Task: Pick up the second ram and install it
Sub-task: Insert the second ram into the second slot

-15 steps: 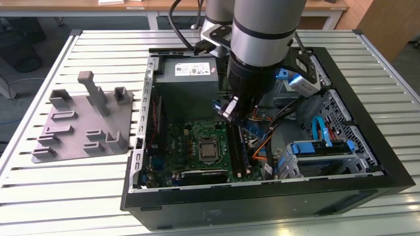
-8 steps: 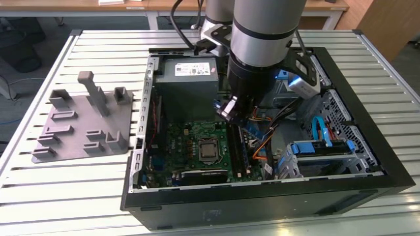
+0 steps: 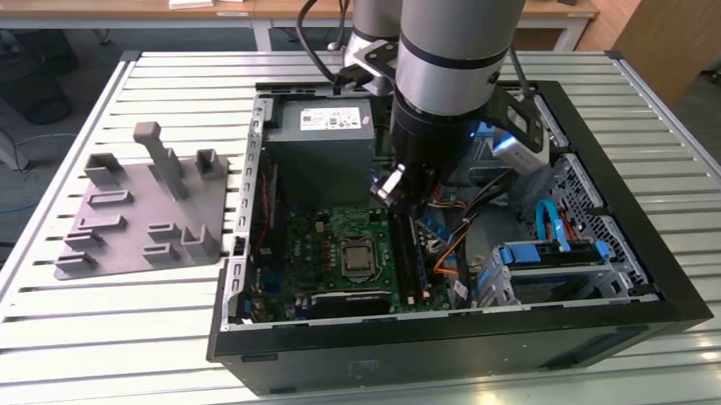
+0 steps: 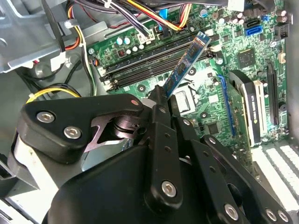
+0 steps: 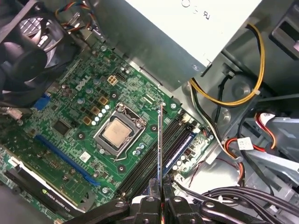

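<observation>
Holder tray [image 3: 141, 211] on table [image 3: 90, 337], at exterior view's left of PC case [image 3: 451, 346].

Arm [image 3: 451, 93] inside open computer case [image 3: 586, 325], grey holder tray [image 3: 124, 219] alongside.

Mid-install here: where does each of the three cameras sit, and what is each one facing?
Exterior view: off the arm, above, facing the open black computer case; grey arm fills the middle.
Second wrist view: behind the hand, facing the green motherboard.
First wrist view: at the hand, facing the same board.
Both wrist views share the thin blue-green ram strip held above the long black slots.
</observation>
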{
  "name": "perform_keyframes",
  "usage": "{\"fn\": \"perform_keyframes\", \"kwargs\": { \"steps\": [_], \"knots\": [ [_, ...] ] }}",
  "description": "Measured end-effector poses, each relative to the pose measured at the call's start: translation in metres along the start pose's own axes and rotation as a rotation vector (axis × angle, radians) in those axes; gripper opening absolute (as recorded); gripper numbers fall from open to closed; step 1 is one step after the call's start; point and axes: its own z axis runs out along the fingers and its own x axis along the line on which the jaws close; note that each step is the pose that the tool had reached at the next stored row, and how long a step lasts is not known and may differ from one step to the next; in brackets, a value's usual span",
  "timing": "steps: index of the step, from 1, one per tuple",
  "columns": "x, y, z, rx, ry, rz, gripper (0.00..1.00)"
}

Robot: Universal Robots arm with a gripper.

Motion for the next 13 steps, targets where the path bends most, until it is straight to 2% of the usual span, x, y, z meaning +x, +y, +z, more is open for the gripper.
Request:
{"fn": "perform_keyframes", "kwargs": {
  "steps": [13],
  "knots": [
    [0.0001, 0.0000, 0.0011, 0.0062, -0.0024, 0.118, 0.14]
  ]
}}
